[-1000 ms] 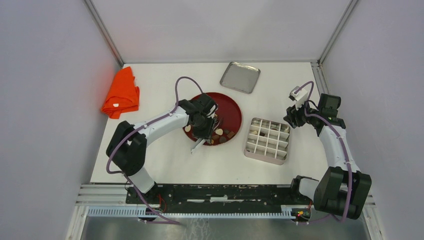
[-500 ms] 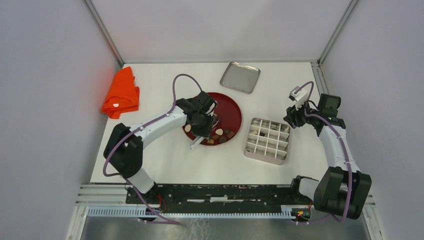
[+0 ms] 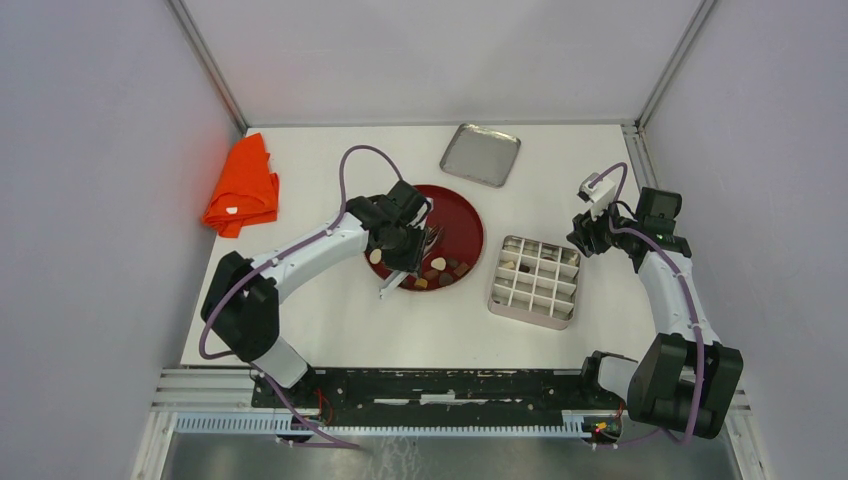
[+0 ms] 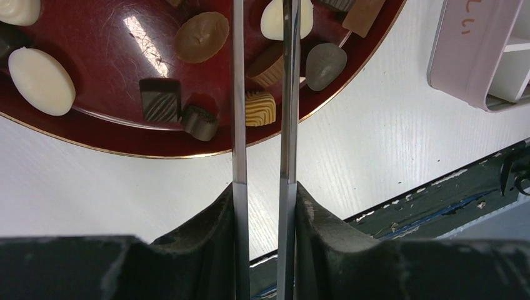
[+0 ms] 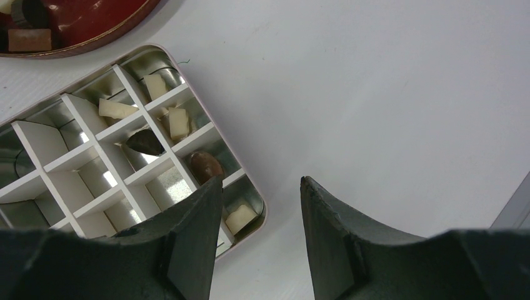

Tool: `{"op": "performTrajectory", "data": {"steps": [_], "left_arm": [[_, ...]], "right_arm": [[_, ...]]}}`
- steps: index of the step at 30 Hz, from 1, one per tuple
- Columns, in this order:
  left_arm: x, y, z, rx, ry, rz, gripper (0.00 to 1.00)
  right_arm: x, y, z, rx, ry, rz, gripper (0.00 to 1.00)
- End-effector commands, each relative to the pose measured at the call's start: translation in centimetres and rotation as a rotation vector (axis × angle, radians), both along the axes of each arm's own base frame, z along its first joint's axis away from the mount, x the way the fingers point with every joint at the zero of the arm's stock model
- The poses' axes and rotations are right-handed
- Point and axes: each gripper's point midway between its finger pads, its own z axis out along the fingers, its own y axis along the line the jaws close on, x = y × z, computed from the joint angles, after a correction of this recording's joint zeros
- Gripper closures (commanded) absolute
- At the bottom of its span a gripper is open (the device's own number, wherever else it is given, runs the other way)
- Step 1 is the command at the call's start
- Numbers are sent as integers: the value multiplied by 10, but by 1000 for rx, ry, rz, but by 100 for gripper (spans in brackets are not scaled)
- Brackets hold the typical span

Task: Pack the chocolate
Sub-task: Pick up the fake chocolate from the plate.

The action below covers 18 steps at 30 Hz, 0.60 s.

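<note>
Metal tongs (image 4: 237, 125) over loose chocolate (image 4: 201, 37)

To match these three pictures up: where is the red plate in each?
Overhead: red plate at centre, left of the divided box.
Left wrist: fills the top left; box at top right.
Right wrist: only its edge, top-left corner; box below it.
Shared landmark: the divided box.

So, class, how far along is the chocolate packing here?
Done: a few chocolates sit in the divided tin. In hand: the left gripper holds tongs over the red plate; the right gripper hangs open. Left: many more lie on the plate, most compartments empty.
</note>
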Motion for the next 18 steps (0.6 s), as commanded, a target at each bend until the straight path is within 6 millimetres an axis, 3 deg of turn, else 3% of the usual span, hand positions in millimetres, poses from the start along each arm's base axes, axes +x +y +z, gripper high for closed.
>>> {"op": "performTrajectory", "data": {"steps": [1,4,7,14,18], "left_arm": [[8,2,15,-28,-64,6,98],[7,3,15,-35,-68,12,98],[5,-6,28,-102,-82,-1,98],[-13,-51,76,-380,-91,-88,98],[-22,-82,93,-498,-102,-138,98]], "right_arm": [[7,3,16,-5,-56,28,45],[7,2,16,-4,-54,27,45],[7,3,16,-3,-54,29,45],[8,3,16,-4,-55,27,45],[9,1,17,-9,-57,16,45]]}}
